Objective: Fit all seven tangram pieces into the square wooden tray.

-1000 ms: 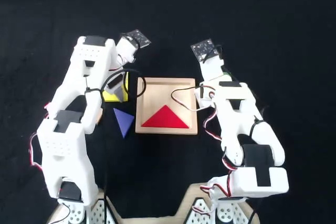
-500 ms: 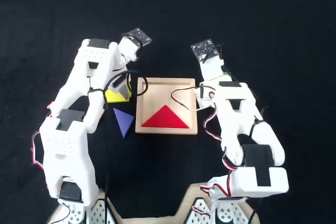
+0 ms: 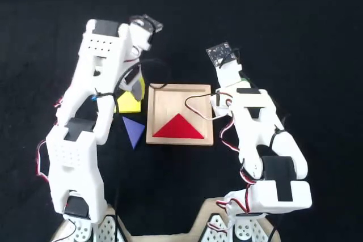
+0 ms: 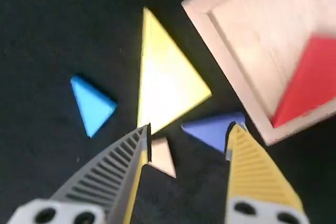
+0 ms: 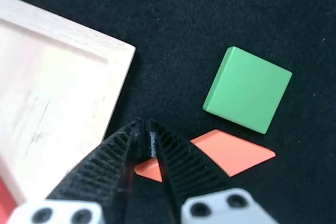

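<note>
In the tray (image 3: 150,114) the far half is bare wood, open from above; the red triangle (image 3: 178,127) takes up the near middle. Close along its left side the yellow triangle (image 3: 127,105) and blue triangle (image 3: 134,130) lie on the worktop (image 3: 295,38). The left arm (image 3: 93,83) hangs over the yellow one, and the right arm (image 3: 252,117) crowds the right rim.

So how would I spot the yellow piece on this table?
Find the wooden tray mid-table. Just outside it, below the left gripper, lies the yellow triangle. It is far bigger than the light blue triangle and the dark blue triangle beside it.
</note>
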